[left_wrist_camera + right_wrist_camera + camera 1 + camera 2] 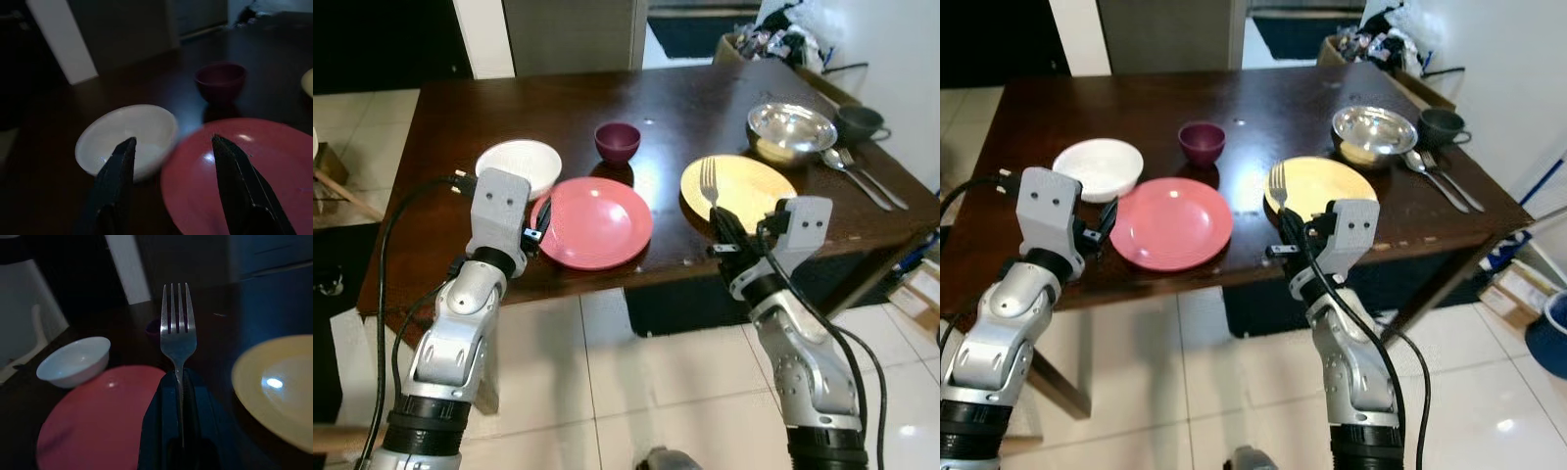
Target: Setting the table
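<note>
Pink plate [595,221] is sitting laid; beside it, my right gripper [723,231] is pinching a fork [710,186], still unplaced, left gripper [539,221] gaping empty.

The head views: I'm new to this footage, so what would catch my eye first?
The right gripper holds a fork about level over the near edge of the yellow plate. The left gripper hovers open at the pink plate's left rim, beside the white bowl.
</note>
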Robot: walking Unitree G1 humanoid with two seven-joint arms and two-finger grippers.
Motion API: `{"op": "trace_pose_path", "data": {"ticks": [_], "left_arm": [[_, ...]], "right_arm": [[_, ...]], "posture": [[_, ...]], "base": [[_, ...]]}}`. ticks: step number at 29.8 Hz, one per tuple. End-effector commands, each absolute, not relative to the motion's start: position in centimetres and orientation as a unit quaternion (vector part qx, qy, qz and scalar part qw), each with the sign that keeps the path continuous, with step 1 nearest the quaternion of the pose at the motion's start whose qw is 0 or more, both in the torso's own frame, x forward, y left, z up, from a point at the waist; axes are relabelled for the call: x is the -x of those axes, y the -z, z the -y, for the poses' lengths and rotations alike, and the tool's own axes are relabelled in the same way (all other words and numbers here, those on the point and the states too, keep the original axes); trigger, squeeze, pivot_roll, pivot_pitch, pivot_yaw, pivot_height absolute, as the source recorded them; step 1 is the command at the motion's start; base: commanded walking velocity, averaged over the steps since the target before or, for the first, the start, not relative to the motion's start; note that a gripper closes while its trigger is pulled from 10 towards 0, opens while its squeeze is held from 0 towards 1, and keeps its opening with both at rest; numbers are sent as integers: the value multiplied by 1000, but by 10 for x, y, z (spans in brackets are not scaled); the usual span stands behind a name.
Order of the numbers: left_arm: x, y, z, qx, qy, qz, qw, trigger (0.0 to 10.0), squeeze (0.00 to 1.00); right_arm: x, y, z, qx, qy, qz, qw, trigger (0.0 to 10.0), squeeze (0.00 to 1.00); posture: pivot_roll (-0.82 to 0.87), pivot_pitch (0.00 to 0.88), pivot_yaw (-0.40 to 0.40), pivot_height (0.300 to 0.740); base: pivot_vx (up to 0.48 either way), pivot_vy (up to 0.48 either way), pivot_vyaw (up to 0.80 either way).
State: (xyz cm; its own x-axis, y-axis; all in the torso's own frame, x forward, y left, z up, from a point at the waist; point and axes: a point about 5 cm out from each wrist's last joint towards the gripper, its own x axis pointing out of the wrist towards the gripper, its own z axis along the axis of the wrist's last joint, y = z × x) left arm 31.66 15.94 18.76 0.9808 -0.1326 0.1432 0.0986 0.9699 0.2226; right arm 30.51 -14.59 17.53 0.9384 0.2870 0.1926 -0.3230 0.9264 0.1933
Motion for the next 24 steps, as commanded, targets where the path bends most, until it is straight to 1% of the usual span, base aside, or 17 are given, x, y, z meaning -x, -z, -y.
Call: {"op": "trace_pose_path", "data": {"ticks": [1, 4, 7, 10, 13, 14, 15, 16, 17, 19, 22, 24], "left_arm": [[-316, -184, -157, -112, 61, 74, 989, 10000, 0], [-315, -184, -159, -112, 57, 72, 989, 10000, 0], [-315, -184, -160, -111, 53, 69, 990, 10000, 0], [-313, -184, -162, -104, 55, 67, 991, 10000, 0], [-311, -187, -162, -99, 77, 65, 990, 10000, 0], [-309, -194, -163, -97, 115, 65, 986, 10000, 0], [-309, -194, -163, -97, 115, 65, 986, 10000, 0], [-308, -208, -167, -107, 166, 70, 978, 10000, 0], [-308, -208, -167, -107, 166, 70, 978, 10000, 0], [-307, -221, -171, -124, 205, 77, 968, 10000, 0], [-306, -226, -172, -131, 217, 81, 964, 10000, 0], [-300, -239, -173, -152, 260, 83, 950, 10000, 0]], "right_arm": [[-305, -169, 144, -111, -172, 63, 977, 10000, 0], [-301, -163, 131, -104, -224, 40, 968, 10000, 0], [-300, -158, 125, -95, -243, 28, 965, 10000, 0], [-303, -154, 121, -92, -245, 20, 965, 10000, 0], [-307, -152, 117, -99, -239, 16, 966, 10000, 0], [-314, -149, 114, -101, -223, 6, 970, 10000, 0], [-314, -149, 114, -101, -223, 6, 970, 10000, 0], [-323, -143, 111, -108, -199, -10, 974, 10000, 0], [-323, -143, 111, -108, -199, -10, 974, 10000, 0], [-329, -139, 108, -113, -188, -20, 975, 10000, 0], [-332, -139, 107, -112, -186, -21, 976, 10000, 0], [-340, -139, 107, -115, -180, -24, 977, 10000, 0]], "posture": [[-140, 5, 72, 740], [-137, 8, 70, 740], [-134, 11, 66, 740], [-134, 11, 66, 740], [-123, 19, 61, 740], [-104, 30, 60, 740], [-104, 30, 60, 740], [-67, 48, 59, 740], [-67, 48, 59, 740], [-38, 61, 59, 740], [-38, 61, 59, 740], [1, 74, 55, 740]], "base": [[405, 0, 0], [354, 0, 0], [182, 0, 0], [0, 0, 0], [0, 0, 0], [0, 0, 0], [0, 0, 0], [0, 0, 0], [0, 0, 0], [0, 0, 0], [0, 0, 0], [0, 0, 0]]}}
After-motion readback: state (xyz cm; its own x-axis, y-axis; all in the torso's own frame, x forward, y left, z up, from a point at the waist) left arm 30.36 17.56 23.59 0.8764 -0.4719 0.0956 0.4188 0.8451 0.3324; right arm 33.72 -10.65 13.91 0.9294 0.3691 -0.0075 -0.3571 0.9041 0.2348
